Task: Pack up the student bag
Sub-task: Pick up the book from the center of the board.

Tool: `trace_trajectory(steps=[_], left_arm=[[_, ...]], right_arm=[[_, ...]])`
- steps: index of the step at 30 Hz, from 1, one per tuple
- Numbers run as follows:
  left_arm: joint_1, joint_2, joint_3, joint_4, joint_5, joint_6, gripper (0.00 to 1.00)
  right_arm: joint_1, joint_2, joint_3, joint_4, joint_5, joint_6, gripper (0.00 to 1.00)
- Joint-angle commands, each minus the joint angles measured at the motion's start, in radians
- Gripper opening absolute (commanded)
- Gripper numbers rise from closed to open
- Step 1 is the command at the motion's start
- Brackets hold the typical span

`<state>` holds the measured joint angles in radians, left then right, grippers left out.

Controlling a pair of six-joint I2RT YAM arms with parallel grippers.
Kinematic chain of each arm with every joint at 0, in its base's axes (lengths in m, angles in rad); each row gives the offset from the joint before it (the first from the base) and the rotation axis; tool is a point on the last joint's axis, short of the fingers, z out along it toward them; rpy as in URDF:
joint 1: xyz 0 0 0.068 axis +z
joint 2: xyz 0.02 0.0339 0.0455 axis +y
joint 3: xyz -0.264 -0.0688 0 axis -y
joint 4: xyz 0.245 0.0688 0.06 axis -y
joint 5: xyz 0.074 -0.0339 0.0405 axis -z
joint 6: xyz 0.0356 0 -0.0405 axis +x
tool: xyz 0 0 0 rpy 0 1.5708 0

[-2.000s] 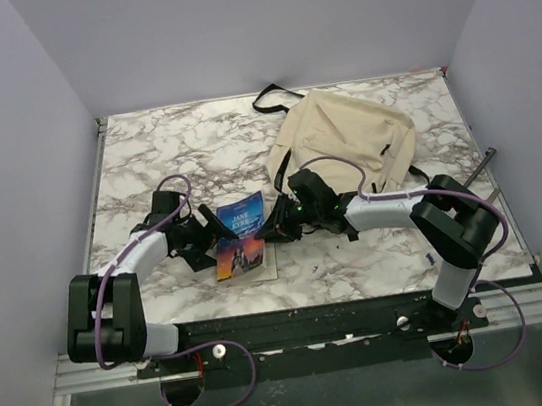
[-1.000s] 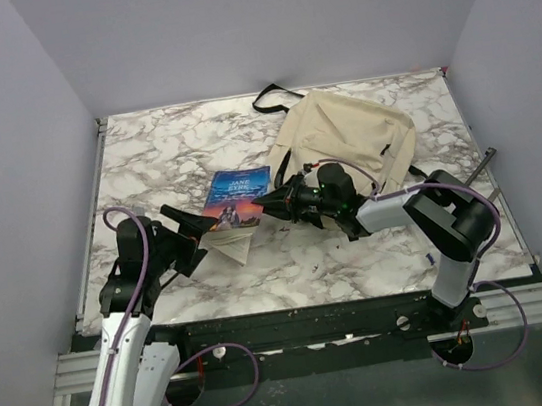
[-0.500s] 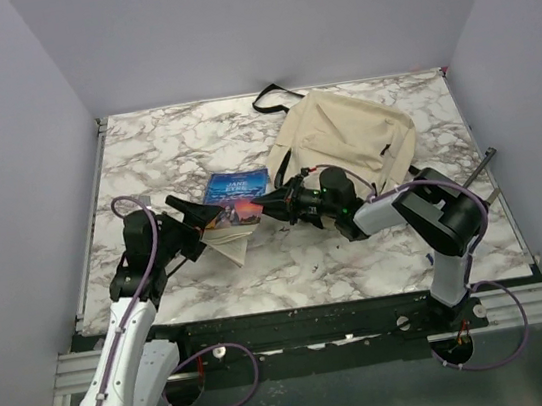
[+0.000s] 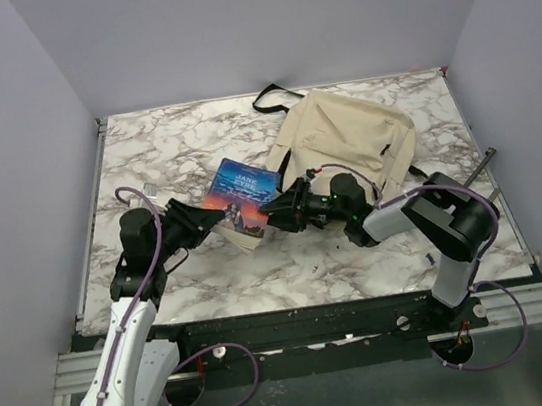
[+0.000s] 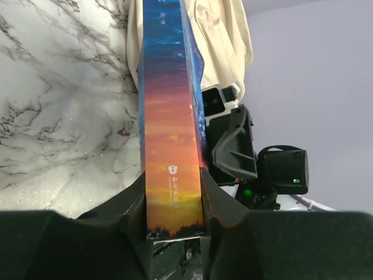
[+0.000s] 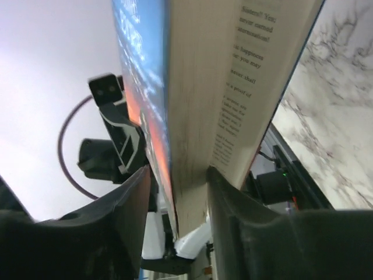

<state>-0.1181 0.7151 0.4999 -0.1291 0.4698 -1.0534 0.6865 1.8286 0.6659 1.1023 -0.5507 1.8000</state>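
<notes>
Cream fabric marks the student bag (image 4: 348,137), which lies flat on the marble-patterned bench (image 4: 152,149), just beyond the right claw (image 4: 272,211) and a little farther from the left claw (image 4: 209,218). Its black strap loops out at the end farthest from both claws.

Between the two claws is a book (image 4: 242,195) with a blue and orange cover, tilted, one claw at each of its opposite edges. The left claw is clamped on the book: in its wrist view the black fingers (image 5: 131,204) press the covers on both sides of the spine, and the bag's cloth shows past the book's far end. The right claw grips the same book from the other side: in its wrist view the page edges fill the gap, and both fingers (image 6: 224,198) lie against the covers. Whether the book's lowest corner touches the bench cannot be told.
</notes>
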Motion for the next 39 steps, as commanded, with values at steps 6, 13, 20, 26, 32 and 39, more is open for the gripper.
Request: trace_trajectory(steps=[6,13,20,26,32,39], left_arm=[[-0.002,0.07,0.212,0.124,0.294,0.265,0.05],[-0.064,0.163,0.296,0.121,0.606,0.485,0.0],[-0.258,0.186,0.455,-0.241,0.558,0.872,0.0],[-0.312,0.181,0.466,-0.285,0.608,0.959,0.0],[-0.321,0.145,0.452,-0.291,0.612,0.988,0.0],[-0.319,0.052,0.425,-0.246,0.627,0.987,0.0]], right_arm=[[0.004,-0.422,0.126,-0.992,0.053,-1.021,0.76],[0.002,-0.616,0.439,-1.592,0.484,-1.55,1.0],[0.0,-0.661,0.639,-1.661,0.433,-1.688,1.0],[-0.002,-0.524,0.772,-1.836,-0.16,-1.828,1.0],[-0.001,-0.544,0.638,-1.805,-0.427,-1.804,1.0],[-0.001,-0.714,0.41,-1.605,-0.412,-1.644,0.98]])
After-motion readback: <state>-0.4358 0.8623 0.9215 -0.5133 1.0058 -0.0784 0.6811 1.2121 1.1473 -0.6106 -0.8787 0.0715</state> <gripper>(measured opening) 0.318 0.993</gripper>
